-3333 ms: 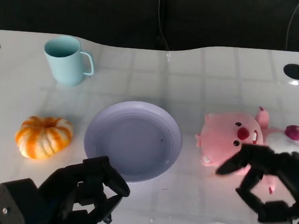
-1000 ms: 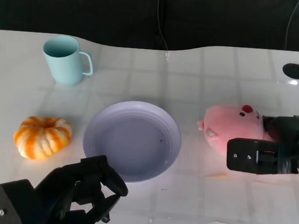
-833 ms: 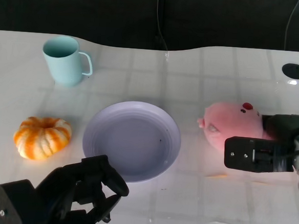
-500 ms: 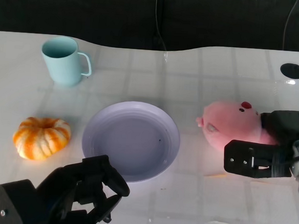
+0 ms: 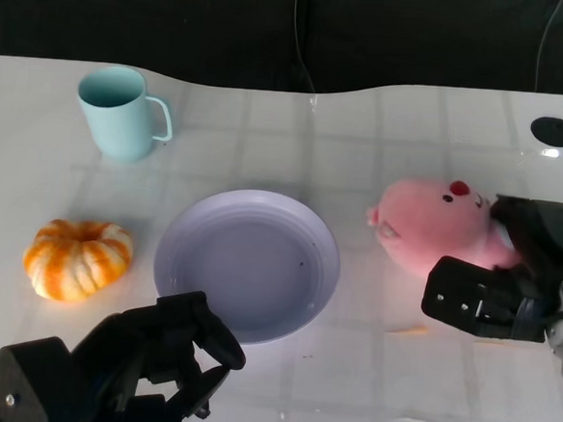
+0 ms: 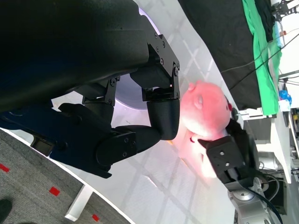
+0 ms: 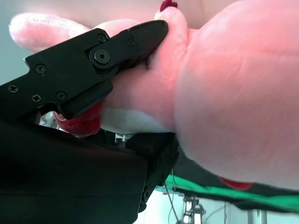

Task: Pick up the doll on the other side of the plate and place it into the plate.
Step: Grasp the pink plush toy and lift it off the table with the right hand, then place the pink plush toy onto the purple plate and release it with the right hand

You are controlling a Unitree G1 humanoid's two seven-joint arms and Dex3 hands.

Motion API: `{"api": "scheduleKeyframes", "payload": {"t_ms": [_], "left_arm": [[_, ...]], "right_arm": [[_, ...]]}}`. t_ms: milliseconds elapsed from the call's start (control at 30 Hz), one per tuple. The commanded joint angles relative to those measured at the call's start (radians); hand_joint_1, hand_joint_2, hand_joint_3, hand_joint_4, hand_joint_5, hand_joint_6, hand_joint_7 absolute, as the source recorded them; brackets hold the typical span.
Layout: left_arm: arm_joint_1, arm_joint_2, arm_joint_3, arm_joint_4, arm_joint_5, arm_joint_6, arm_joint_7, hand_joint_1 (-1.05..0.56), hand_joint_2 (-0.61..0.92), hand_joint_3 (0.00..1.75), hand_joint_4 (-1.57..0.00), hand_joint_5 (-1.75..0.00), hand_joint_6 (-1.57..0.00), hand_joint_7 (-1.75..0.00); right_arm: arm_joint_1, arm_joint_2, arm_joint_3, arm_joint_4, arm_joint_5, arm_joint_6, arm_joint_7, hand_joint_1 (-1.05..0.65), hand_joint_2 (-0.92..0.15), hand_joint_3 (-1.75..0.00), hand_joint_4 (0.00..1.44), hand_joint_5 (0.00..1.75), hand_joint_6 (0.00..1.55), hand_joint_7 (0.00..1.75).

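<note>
Right hand (image 5: 509,280) grips the pink doll (image 5: 433,226); fingers (image 7: 93,60) are pressed into the plush in the right wrist view, so it's a firm hold. The doll sits right of the plate (image 5: 248,264), apart from its rim and not over it, head toward the plate. Can't tell from the head view whether it's touching the table (image 5: 364,140) or lifted off it. Left wrist view also shows the doll (image 6: 205,109) with the right hand (image 6: 231,158) wrapped around its far end.

Left hand (image 5: 145,366) is at the near edge of the plate, fingers curled in, nothing in them. Its fingertips overlap the plate's near rim in the head view; contact not clear. Same hand fills most of the left wrist view (image 6: 107,116), fingers bent inward and holding nothing.

Orange pumpkin (image 5: 78,259) is left of the plate, near but not touching. Light blue cup (image 5: 121,112) stands upright behind and left of the plate, well apart, handle pointing toward the plate side. Plate has nothing in it.
</note>
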Motion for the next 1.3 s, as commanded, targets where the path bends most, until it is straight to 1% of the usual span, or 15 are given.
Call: {"api": "scheduleKeyframes", "payload": {"t_ms": [33, 67, 100, 133, 167, 200, 233, 300, 567, 800, 967, 1100, 1133, 1200, 1300], "left_arm": [[-0.008, 0.011, 0.007, 0.005, 0.004, -0.002, 0.004, -0.28, 0.73, 0.83, -0.62, -1.75, -0.62, -1.42], [-0.008, 0.010, 0.008, 0.007, 0.002, -0.002, 0.003, -0.28, 0.73, 0.83, -0.62, -1.75, -0.62, -1.42], [-0.009, 0.009, 0.009, 0.008, 0.000, -0.002, 0.002, -0.28, 0.73, 0.84, -0.62, -1.75, -0.62, -1.42], [-0.010, 0.009, 0.010, 0.008, 0.000, 0.001, 0.002, -0.27, 0.73, 0.84, -0.62, -1.75, -0.62, -1.42], [-0.010, 0.010, 0.010, 0.007, 0.001, 0.004, 0.002, -0.28, 0.73, 0.84, -0.62, -1.75, -0.62, -1.42], [-0.011, 0.012, 0.010, 0.008, 0.003, 0.004, 0.003, -0.28, 0.73, 0.84, -0.62, -1.75, -0.62, -1.42], [-0.012, 0.013, 0.010, 0.010, 0.008, 0.000, 0.003, -0.28, 0.73, 0.84, -0.62, -1.75, -0.62, -1.42], [-0.013, 0.014, 0.010, 0.012, 0.007, 0.002, 0.002, -0.27, 0.73, 0.84, -0.61, -1.75, -0.62, -1.42], [-0.018, 0.010, 0.010, 0.025, 0.004, -0.005, 0.002, -0.26, 0.74, 0.84, -0.61, -1.75, -0.61, -1.42], [-0.020, -0.001, 0.004, 0.024, 0.008, 0.006, 0.012, -0.28, 0.73, 0.84, -0.60, -1.75, -0.62, -1.41], [-0.024, -0.007, -0.003, 0.028, 0.012, 0.001, 0.018, -0.27, 0.72, 0.85, -0.61, -1.75, -0.62, -1.41], [-0.025, -0.010, -0.008, 0.027, 0.019, 0.004, 0.025, -0.26, 0.72, 0.85, -0.61, -1.75, -0.62, -1.41], [-0.025, -0.010, -0.010, 0.026, 0.021, 0.003, 0.024, -0.26, 0.72, 0.85, -0.61, -1.75, -0.62, -1.41], [-0.024, -0.010, -0.012, 0.024, 0.025, 0.004, 0.024, -0.27, 0.71, 0.86, -0.61, -1.75, -0.62, -1.40], [-0.022, -0.013, -0.017, 0.025, 0.029, -0.003, 0.023, -0.27, 0.71, 0.86, -0.62, -1.75, -0.62, -1.41]], "right_arm": [[-0.006, -0.027, -0.036, -0.044, 0.026, -0.020, -0.055, -0.25, -0.92, -0.21, 0.83, 1.75, 0.74, 1.44], [-0.011, -0.033, -0.049, -0.063, 0.036, -0.024, -0.056, -0.25, -0.92, -0.23, 0.84, 1.75, 0.74, 1.47], [-0.013, -0.038, -0.060, -0.080, 0.043, -0.027, -0.053, -0.24, -0.84, -0.43, 0.86, 1.75, 0.71, 1.60], [-0.015, -0.043, -0.071, -0.101, 0.050, -0.030, -0.049, -0.23, -0.74, -0.62, 0.87, 1.75, 0.70, 1.64], [-0.016, -0.049, -0.081, -0.121, 0.056, -0.039, -0.049, -0.23, -0.60, -0.86, 0.88, 1.75, 0.73, 1.61], [-0.014, -0.054, -0.085, -0.138, 0.058, -0.049, -0.052, -0.22, -0.51, -0.99, 0.89, 1.75, 0.75, 1.62], [-0.014, -0.059, -0.091, -0.155, 0.060, -0.055, -0.051, -0.22, -0.46, -1.05, 0.90, 1.75, 0.76, 1.63], [-0.010, -0.063, -0.103, -0.206, 0.065, -0.052, -0.031, -0.22, -0.42, -1.14, 0.92, 1.75, 0.75, 1.71], [0.008, -0.048, -0.105, -0.404, 0.067, -0.034, 0.077, -0.23, -0.36, -1.24, 0.94, 1.75, 0.75, 1.74], [-0.010, 0.033, -0.067, -0.485, 0.070, -0.043, 0.164, -0.24, -0.35, -1.22, 0.96, 1.75, 0.78, 1.75], [-0.033, 0.096, -0.038, -0.496, 0.057, -0.050, 0.195, -0.22, -0.36, -1.23, 0.97, 1.75, 0.77, 1.73], [-0.052, 0.145, 0.011, -0.480, 0.031, -0.060, 0.213, -0.23, -0.39, -1.14, 0.94, 1.75, 0.73, 1.74], [-0.056, 0.154, 0.024, -0.474, 0.021, -0.060, 0.213, -0.24, -0.43, -1.06, 0.89, 1.75, 0.76, 1.61], [-0.064, 0.177, 0.044, -0.459, 0.011, -0.065, 0.211, -0.24, -0.46, -1.00, 0.89, 1.75, 0.78, 1.54], [-0.078, 0.221, 0.068, -0.419, 0.010, -0.088, 0.209, -0.22, -0.48, -0.99, 0.94, 1.75, 0.78, 1.60]]}}
